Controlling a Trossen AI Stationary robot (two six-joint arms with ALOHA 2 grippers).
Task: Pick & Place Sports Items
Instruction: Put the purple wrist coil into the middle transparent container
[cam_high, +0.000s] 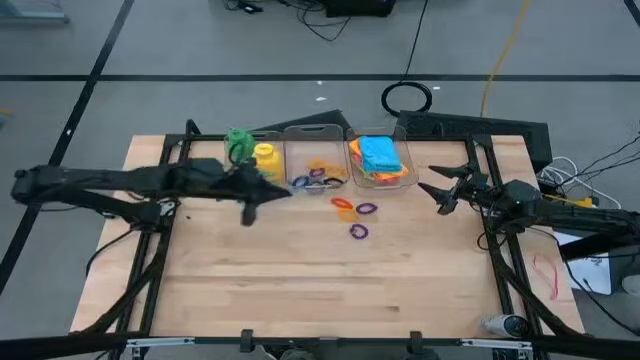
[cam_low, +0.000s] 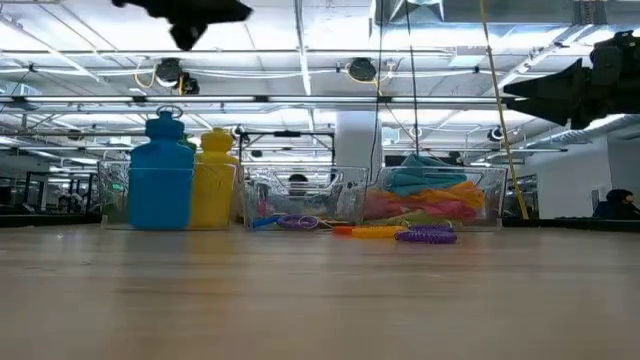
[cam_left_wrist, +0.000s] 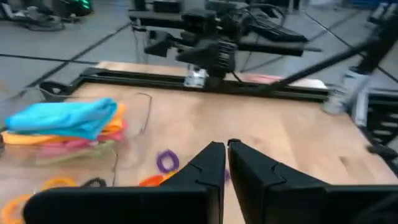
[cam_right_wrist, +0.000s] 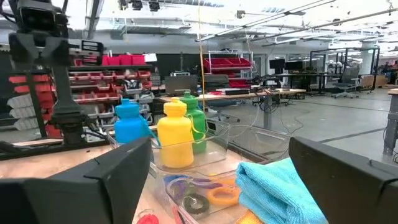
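Note:
Three clear bins stand in a row at the table's far side. The left bin holds the green bottle (cam_high: 238, 143) and the yellow bottle (cam_high: 265, 158). The blue bottle (cam_right_wrist: 130, 122) stands beside them, hidden under my left arm in the high view. The middle bin holds several rings (cam_high: 318, 172). The right bin holds the folded cloths, blue on top (cam_high: 378, 152). Two orange rings (cam_high: 343, 205) and two purple rings (cam_high: 367, 209) lie loose on the table before the bins. My left gripper (cam_high: 287, 192) is shut and empty, above the table near the middle bin. My right gripper (cam_high: 432, 190) is open and empty, right of the cloth bin.
The table's near half is bare wood (cam_high: 320, 290). Dark frame rails (cam_high: 160, 250) run along the table's left and right sides. A black coiled cable (cam_high: 407, 97) lies on the floor beyond the far edge. Cables and papers (cam_high: 590, 270) lie off the right edge.

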